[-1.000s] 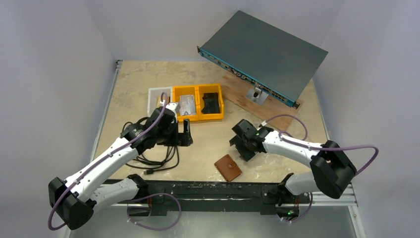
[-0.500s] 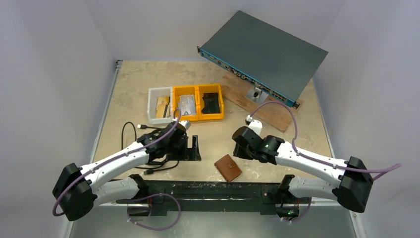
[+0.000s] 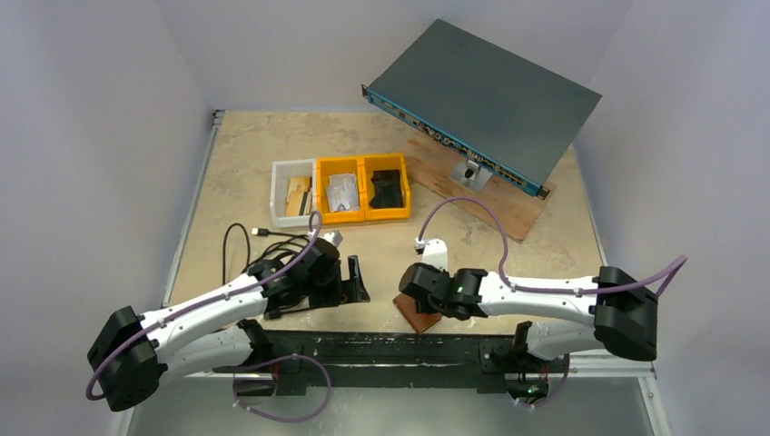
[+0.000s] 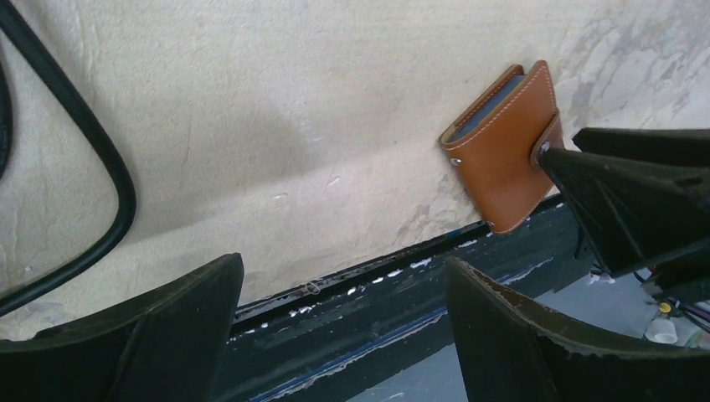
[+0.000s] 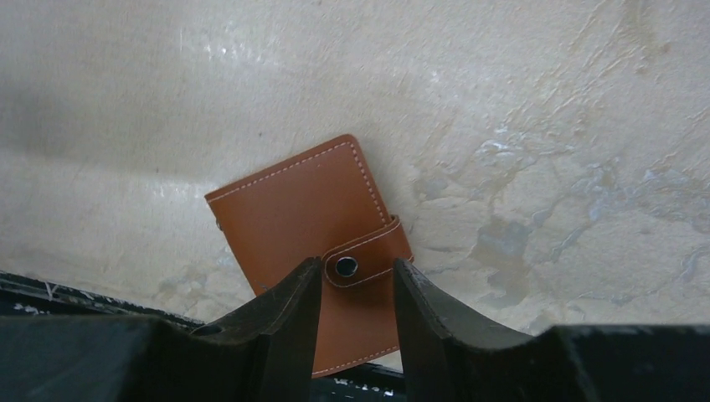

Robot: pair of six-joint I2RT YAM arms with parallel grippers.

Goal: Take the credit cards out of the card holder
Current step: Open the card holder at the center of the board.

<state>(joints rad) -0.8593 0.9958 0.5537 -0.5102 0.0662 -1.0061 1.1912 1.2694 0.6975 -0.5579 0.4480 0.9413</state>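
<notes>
The card holder (image 5: pixel 301 201) is a brown leather-like wallet lying shut near the table's front edge, its snap strap (image 5: pixel 362 260) fastened. It also shows as the holder (image 4: pixel 502 142) in the left wrist view, and only its corner (image 3: pixel 413 315) in the top view. My right gripper (image 5: pixel 356 270) hangs right over it, jaws partly apart and straddling the snap strap, gripping nothing. My left gripper (image 4: pixel 342 268) is wide open and empty by the front edge, left of the holder; the top view has it (image 3: pixel 350 282) low over the table. No credit cards are in view; only a grey-blue edge (image 4: pixel 492 105) shows in the holder's side.
Two yellow bins (image 3: pixel 363 163) and a white bin (image 3: pixel 276 186) with tan flat pieces stand mid-table. A black cable (image 3: pixel 263 247) is coiled under my left arm. A grey network switch (image 3: pixel 481 91) leans on a wooden board (image 3: pixel 495 213) at the back right. A black rail (image 3: pixel 381 345) runs along the front edge.
My right arm swung toward the front edge until its gripper came over the card holder, jaws narrowing on the way. My left gripper moved nearer and right, toward the front edge.
</notes>
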